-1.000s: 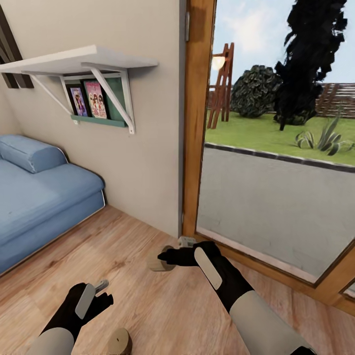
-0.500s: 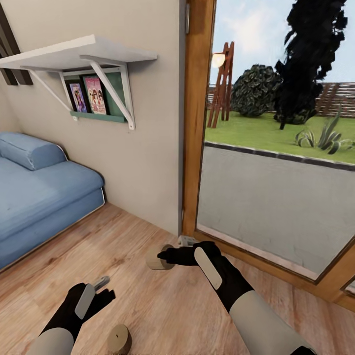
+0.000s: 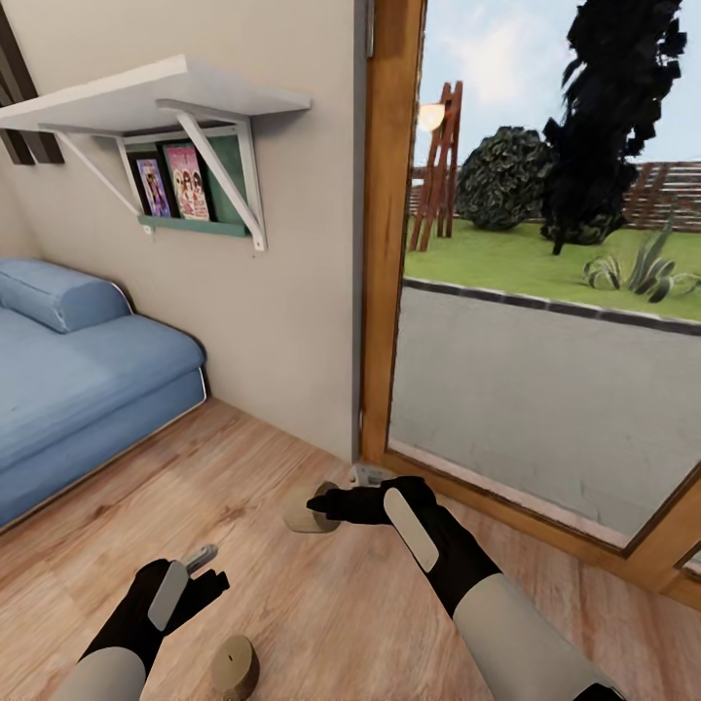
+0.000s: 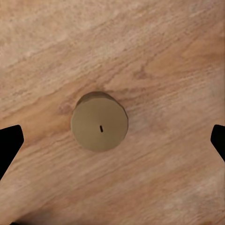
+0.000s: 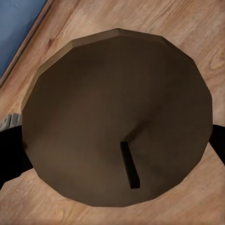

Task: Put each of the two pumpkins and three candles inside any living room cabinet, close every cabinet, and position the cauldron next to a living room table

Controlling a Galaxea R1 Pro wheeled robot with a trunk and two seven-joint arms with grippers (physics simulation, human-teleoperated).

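Observation:
My right gripper (image 3: 326,497) is shut on a beige-tan candle (image 3: 304,510), held close to the wooden floor near the door frame. In the right wrist view that candle's top (image 5: 117,117) with its dark wick sits between the black fingertips (image 5: 9,154). A second candle (image 3: 234,666) stands upright on the floor at the bottom of the head view. My left gripper (image 3: 206,572) hovers above it, open. In the left wrist view this candle (image 4: 99,121) lies between widely spread fingertips (image 4: 9,145), untouched. The pumpkins, cabinet, table and cauldron are out of view.
A blue sofa (image 3: 78,389) fills the left side. A white bracket shelf (image 3: 146,102) with books hangs on the beige wall above it. A wooden-framed glass door (image 3: 389,243) to the garden stands just beyond my right gripper. Wood floor (image 3: 321,604) lies between my arms.
My right gripper has stayed almost in the same place in the head view with the candle in it. The left arm has barely moved. The head view has shifted a little.

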